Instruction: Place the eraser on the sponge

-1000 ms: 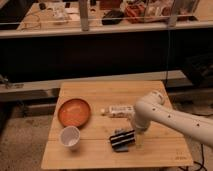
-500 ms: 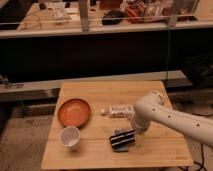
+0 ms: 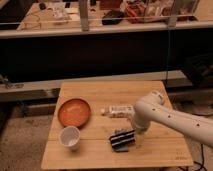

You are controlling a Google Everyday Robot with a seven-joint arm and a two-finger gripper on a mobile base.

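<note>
The wooden table (image 3: 165, 150) is the widest thing in view, with bare board along its back edge and across its front right corner; its front edge runs close below the objects nearest the camera. The white arm (image 3: 170, 117) reaches in from the right over the table's right side, bends at a rounded joint above the right half of the board, and drops steeply toward the front middle. An orange plate (image 3: 74, 111) sits on the left half, and a white cup (image 3: 70, 137) stands just in front of it near the front left edge. A white labelled bar (image 3: 120, 110) lies near the middle, just left of the arm. The eraser (image 3: 123, 139) lies near the front edge, and what it rests on cannot be told. The gripper (image 3: 134, 131) is down at the eraser's right end; whether it is released or clenched cannot be told. Compared with half a second ago, the arm and eraser hold the same places.
</note>
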